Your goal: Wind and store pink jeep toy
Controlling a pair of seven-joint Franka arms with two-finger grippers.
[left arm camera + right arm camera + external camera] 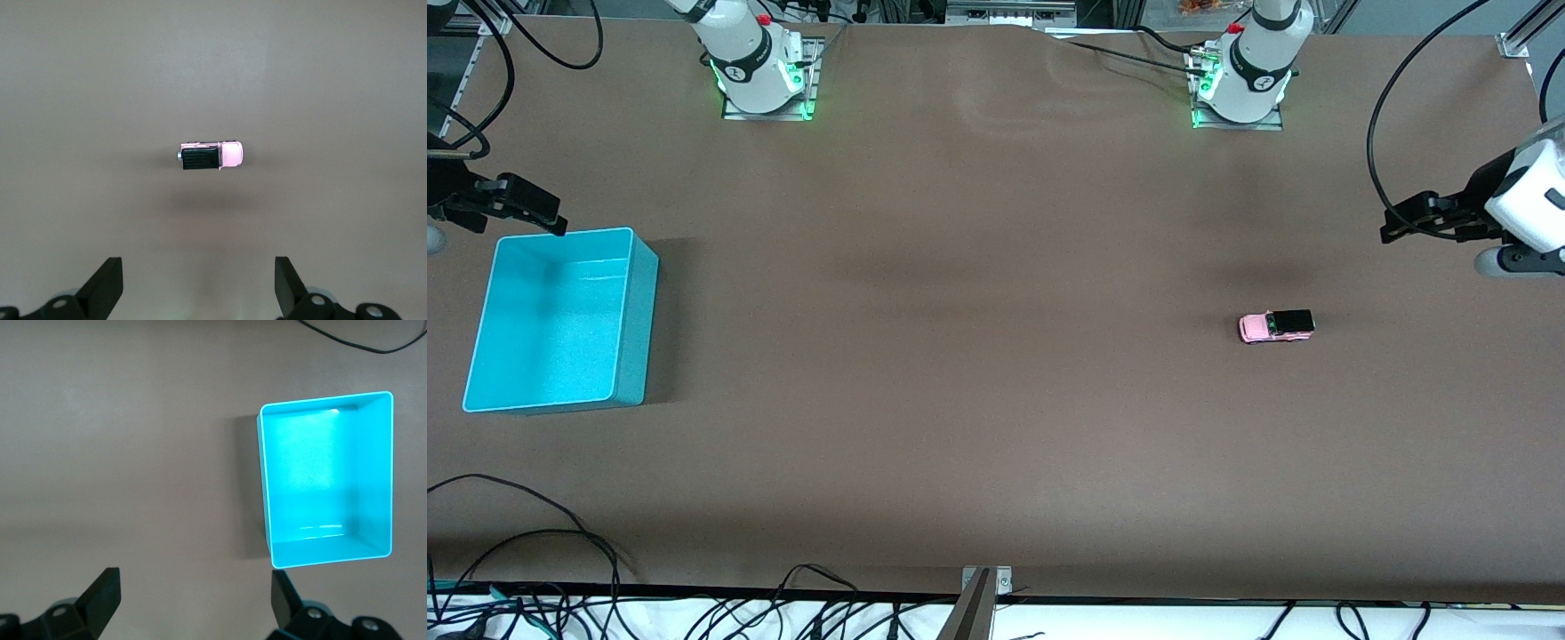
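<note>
Front view gives me the pink jeep toy [1276, 326] on its wheels on the bare table [978, 373], toward the left arm's end. My left gripper [198, 290] hangs spread wide above it. My right gripper [195, 603], also spread, hovers beside the turquoise bin [633, 302].

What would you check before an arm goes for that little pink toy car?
1. Tiny pink jeep toy with black roof upright on its wheels on the brown table: ok.
2. Left gripper open, up in the air toward the left arm's end of the table: ok.
3. Jeep lined up between the left fingers in the left wrist view: ok.
4. Turquoise plastic bin holds nothing: ok.
5. Right gripper open, well above the bin's rim: ok.
6. Winding part reachable: cannot tell.
</note>
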